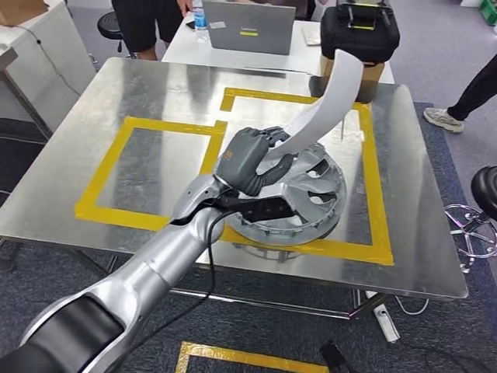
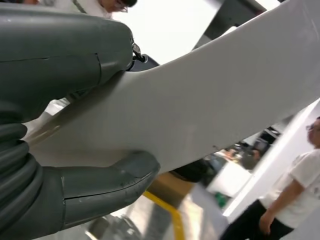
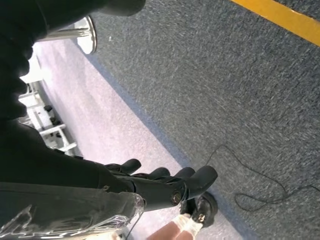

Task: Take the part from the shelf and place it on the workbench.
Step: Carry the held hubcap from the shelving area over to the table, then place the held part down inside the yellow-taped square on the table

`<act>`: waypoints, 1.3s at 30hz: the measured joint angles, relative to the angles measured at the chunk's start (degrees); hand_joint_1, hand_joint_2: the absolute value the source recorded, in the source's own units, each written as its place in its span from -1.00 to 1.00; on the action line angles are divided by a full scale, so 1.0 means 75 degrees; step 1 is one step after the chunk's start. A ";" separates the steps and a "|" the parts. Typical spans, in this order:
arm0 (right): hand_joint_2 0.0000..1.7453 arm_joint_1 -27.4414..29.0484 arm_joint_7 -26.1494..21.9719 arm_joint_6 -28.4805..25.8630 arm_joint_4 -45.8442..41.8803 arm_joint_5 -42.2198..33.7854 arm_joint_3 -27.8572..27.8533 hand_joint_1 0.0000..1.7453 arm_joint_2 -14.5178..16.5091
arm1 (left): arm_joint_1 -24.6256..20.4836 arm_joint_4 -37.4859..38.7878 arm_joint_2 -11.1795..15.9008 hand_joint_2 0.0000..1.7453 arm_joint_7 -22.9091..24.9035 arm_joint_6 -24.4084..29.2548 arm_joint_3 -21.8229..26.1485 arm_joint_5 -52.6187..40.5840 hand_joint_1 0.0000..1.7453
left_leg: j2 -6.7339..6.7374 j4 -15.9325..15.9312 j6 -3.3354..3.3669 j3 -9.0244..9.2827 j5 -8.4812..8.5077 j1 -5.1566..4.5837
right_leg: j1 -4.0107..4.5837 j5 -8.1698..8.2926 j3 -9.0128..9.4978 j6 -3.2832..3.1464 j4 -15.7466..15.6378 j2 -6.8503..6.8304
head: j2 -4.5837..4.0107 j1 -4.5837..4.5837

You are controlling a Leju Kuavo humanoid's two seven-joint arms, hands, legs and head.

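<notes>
Fingers (image 2: 109,182) of the left hand (image 1: 251,159) grip a curved white panel (image 1: 328,105) above the hubcap (image 1: 307,194) on the steel workbench (image 1: 147,93); right hand (image 3: 166,182) hangs open-fingered, holding nothing.

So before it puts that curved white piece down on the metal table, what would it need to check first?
1. Hold on the white curved part: ok. The left hand grips it near one end, thumb and fingers on opposite faces.
2. Part over the workbench: ok, above the right yellow-taped rectangle.
3. Landing spot: not ok. A silver wheel cover lies right under the hand.
4. Left taped rectangle: ok, bare metal inside.
5. Right hand: ok, hanging over the carpet, fingers apart, holding nothing.
6. People: cannot tell whether they are far enough; a person's shoe shows near the table's far right corner.
</notes>
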 joint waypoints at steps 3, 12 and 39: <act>1.00 0.0005 0.0043 0.0010 0.0002 -0.0001 0.0050 -1.00 0.0000 | -0.0527 0.0944 -0.0040 1.00 0.1269 0.0596 -0.0392 -0.1591 1.00 | -0.0007 0.0002 0.0042 0.0001 -0.0014 -0.0003 | -0.0001 -0.0494 -0.0744 0.0048 0.1426 -0.0004 | 0.0000 0.0034; 1.00 0.0006 0.0121 0.0044 0.0007 -0.0014 0.0067 -1.00 0.0018 | -0.1673 0.2620 0.0059 1.00 0.4009 0.0665 -0.1255 -0.4263 1.00 | -0.0034 0.0017 -0.0205 0.0034 -0.0106 -0.0043 | -0.0008 0.0531 0.0032 -0.0147 -0.0519 0.0031 | 0.0000 0.0026; 1.00 0.0071 0.0094 -0.0068 0.0009 -0.0032 0.0040 -1.00 0.0004 | -0.2076 0.4024 0.2800 1.00 0.6323 -0.0722 -0.0541 -0.4927 1.00 | -0.0029 0.0002 -0.0133 -0.0098 0.0043 -0.0032 | 0.0005 0.0494 -0.0128 -0.0080 -0.0232 0.0010 | 0.0000 0.0007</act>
